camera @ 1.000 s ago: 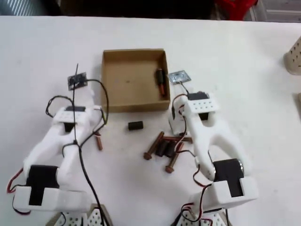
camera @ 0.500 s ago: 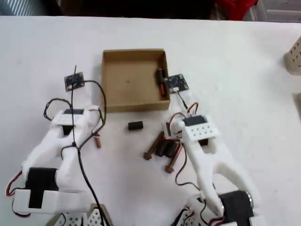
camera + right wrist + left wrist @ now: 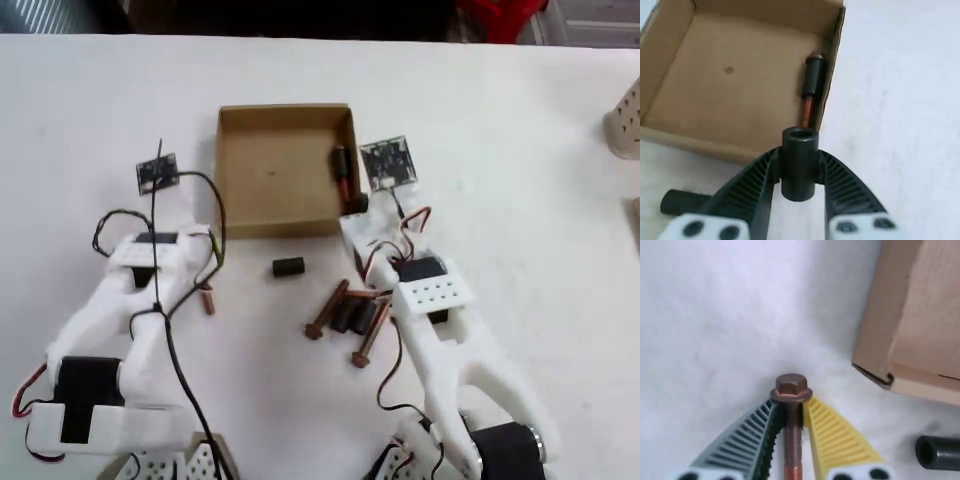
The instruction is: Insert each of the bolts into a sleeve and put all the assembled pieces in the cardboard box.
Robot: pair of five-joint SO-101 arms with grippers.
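My left gripper (image 3: 790, 402) is shut on a copper bolt (image 3: 791, 410), hex head pointing outward, low over the table near the cardboard box's (image 3: 912, 315) corner. From above, that bolt (image 3: 208, 298) lies left of a lone black sleeve (image 3: 288, 267). My right gripper (image 3: 799, 155) is shut on an upright black sleeve (image 3: 799, 167) at the box's (image 3: 735, 85) near right corner. One assembled bolt and sleeve (image 3: 810, 85) lies inside against the right wall. Loose bolts and sleeves (image 3: 345, 315) are piled beside the right arm.
The open box (image 3: 285, 170) stands at the table's centre back. The lone sleeve (image 3: 939, 452) lies just in front of it. Small circuit boards (image 3: 158, 172) (image 3: 388, 160) and black cables hang over both arms. A pale object (image 3: 625, 120) sits at the right edge.
The right arm's wrist drew back toward the near edge, and its gripper now points at the box's near right corner. The left arm has hardly shifted and still holds its bolt.
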